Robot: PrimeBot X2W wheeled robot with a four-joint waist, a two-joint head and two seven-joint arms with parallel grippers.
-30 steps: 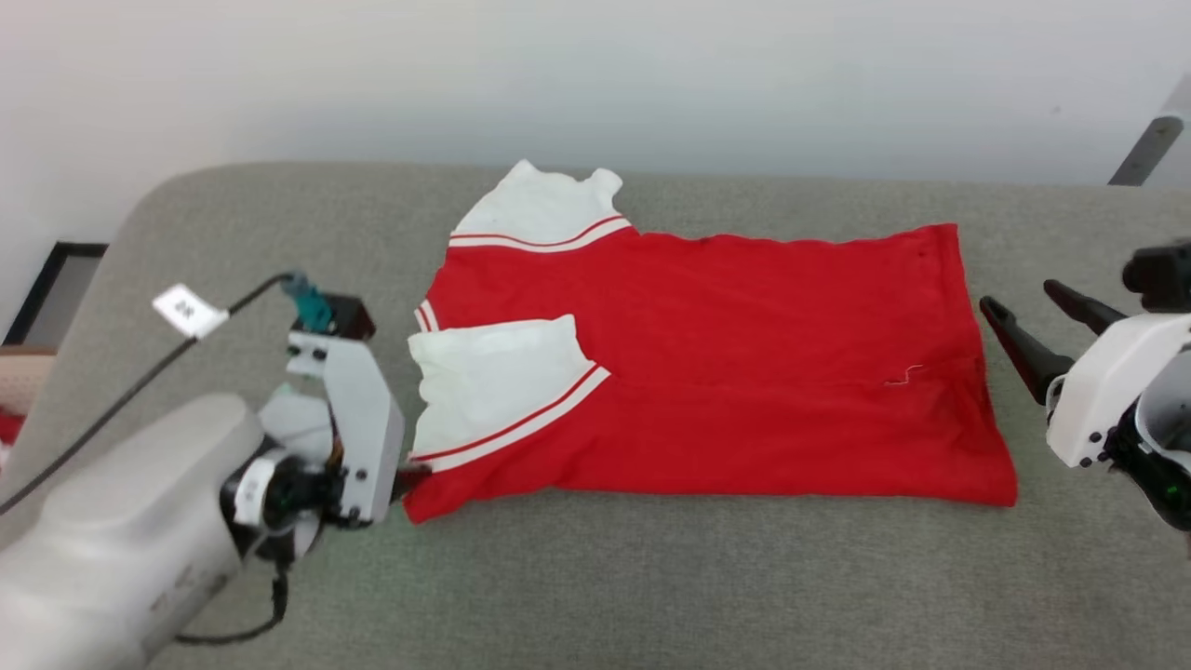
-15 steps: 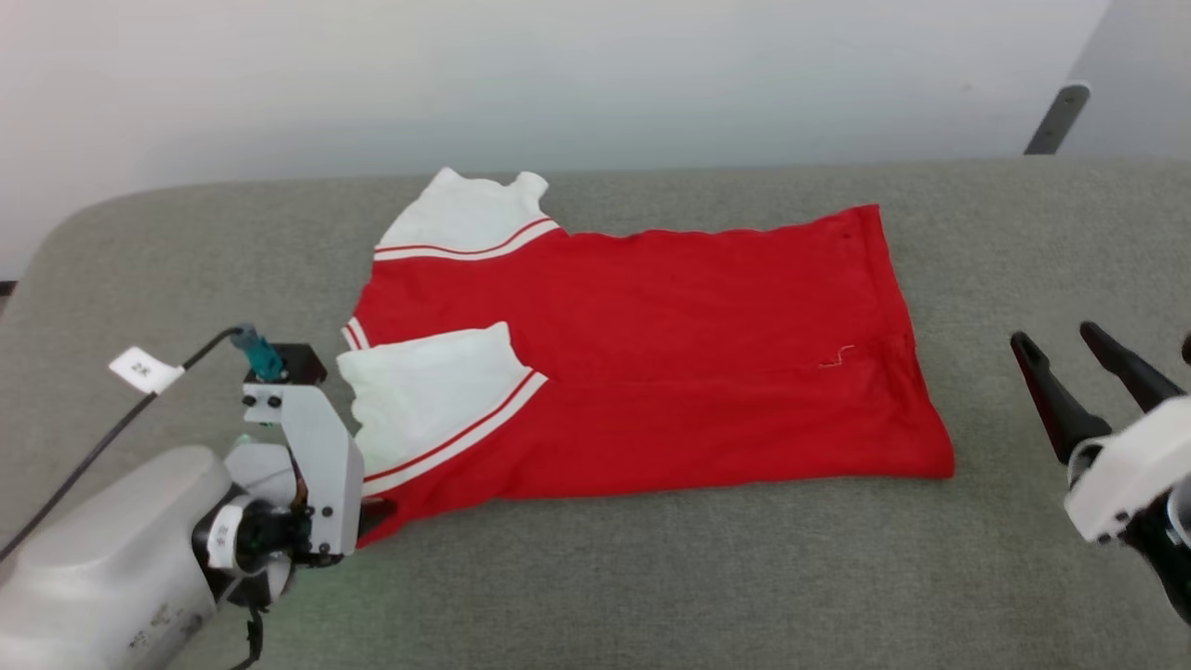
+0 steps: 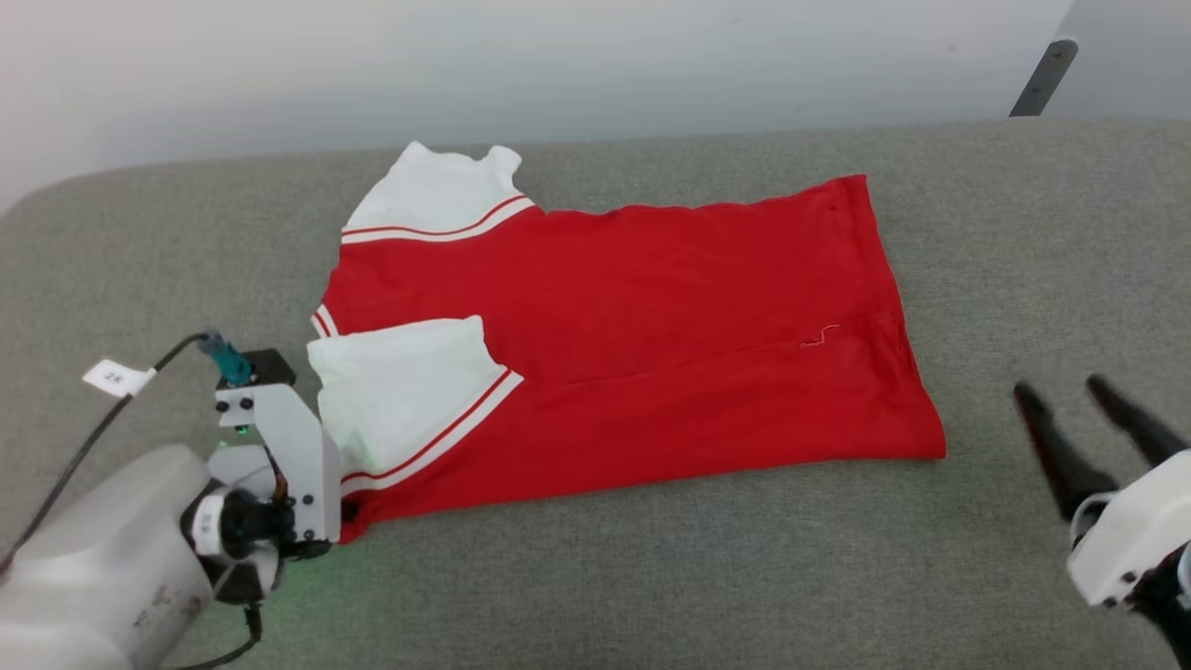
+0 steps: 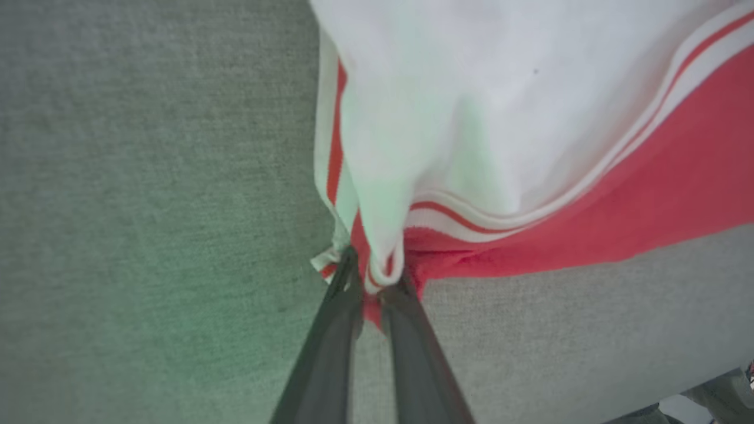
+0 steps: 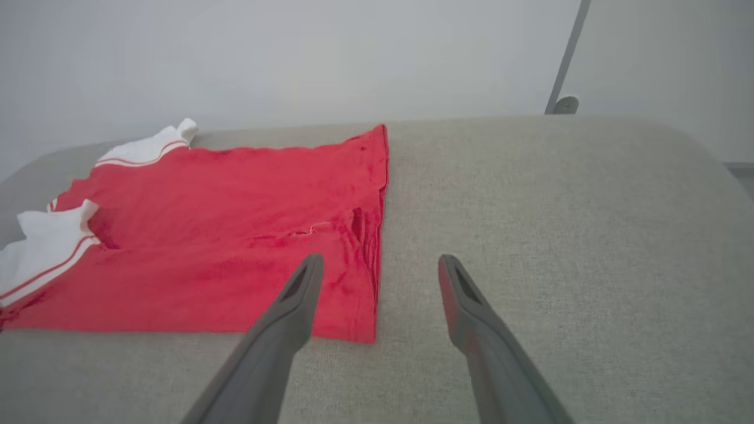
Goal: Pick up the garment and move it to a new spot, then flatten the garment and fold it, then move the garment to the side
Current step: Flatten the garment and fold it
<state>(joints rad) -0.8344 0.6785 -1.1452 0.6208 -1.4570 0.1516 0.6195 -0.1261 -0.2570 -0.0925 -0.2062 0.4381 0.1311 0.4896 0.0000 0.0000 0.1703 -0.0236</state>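
Observation:
The garment [image 3: 651,326] is a red shirt with white, stripe-trimmed sleeves, lying flat on the grey padded surface [image 3: 595,577] with its plain red side up. One sleeve is folded over the body. My left gripper [image 4: 374,280] is shut on the garment's near left corner, with red and white cloth bunched between the fingertips. In the head view the left gripper [image 3: 349,512] sits at that corner, its fingers mostly hidden behind the wrist housing. My right gripper [image 3: 1061,389] is open and holds nothing, standing just right of the hem's near corner. In the right wrist view the garment's hem edge shows between the open fingertips.
A white wall runs behind the padded surface. A grey metal post [image 3: 1033,79] stands at the far right. A black cable with a white tag [image 3: 116,379] trails from my left wrist. Bare grey padding lies in front of and to the right of the shirt.
The head camera has shifted, so the whole scene sits higher and further left. My left gripper's fingers have shut on the shirt's near left corner. The right gripper stays open, nearer the hem's front corner.

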